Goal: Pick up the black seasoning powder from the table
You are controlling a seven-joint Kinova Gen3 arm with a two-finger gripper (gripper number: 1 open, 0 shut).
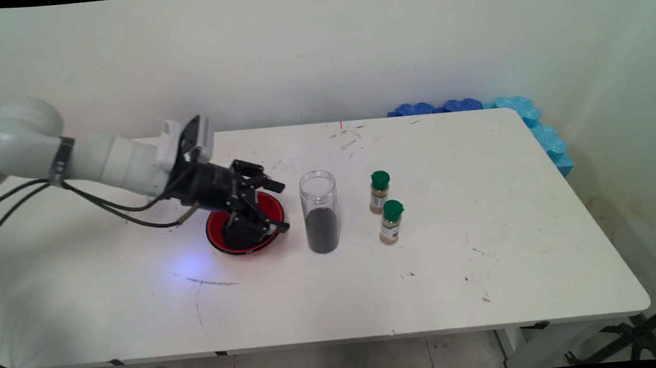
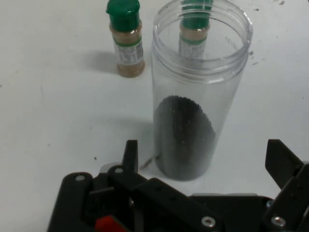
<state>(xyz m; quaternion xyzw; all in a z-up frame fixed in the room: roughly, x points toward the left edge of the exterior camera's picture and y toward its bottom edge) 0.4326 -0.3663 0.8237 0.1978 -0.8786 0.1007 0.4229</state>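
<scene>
The black two-finger gripper (image 1: 281, 206) was seen low over the white table (image 1: 484, 265), pointed sideways at a clear plastic jar (image 1: 319, 210) with its jaws spread wide and nothing between them. In the hand view the gripper (image 2: 205, 159) was aimed straight at the jar (image 2: 198, 92), one fingertip (image 2: 130, 153) to each side of the jar's base and neither touching it. The jar stood upright and lidless, its lower part filled with a dark granular material. Just beside the jar, on the gripper's side, a red bowl (image 1: 266, 208) with a black rim was noted, partly covered by the gripper's linkage. On the jar's far side from the gripper, two small spice bottles with green caps and tan contents were recorded: one (image 1: 380, 192) near the jar, the other (image 1: 392, 221) just beside the first and nearer the table's front edge. Through the hand camera one bottle (image 2: 125, 38) was seen clear of the jar and the other (image 2: 194, 30) through its wall. Blue foam pieces (image 1: 531, 118) were noted along the table's far right corner, well apart from the jar.
</scene>
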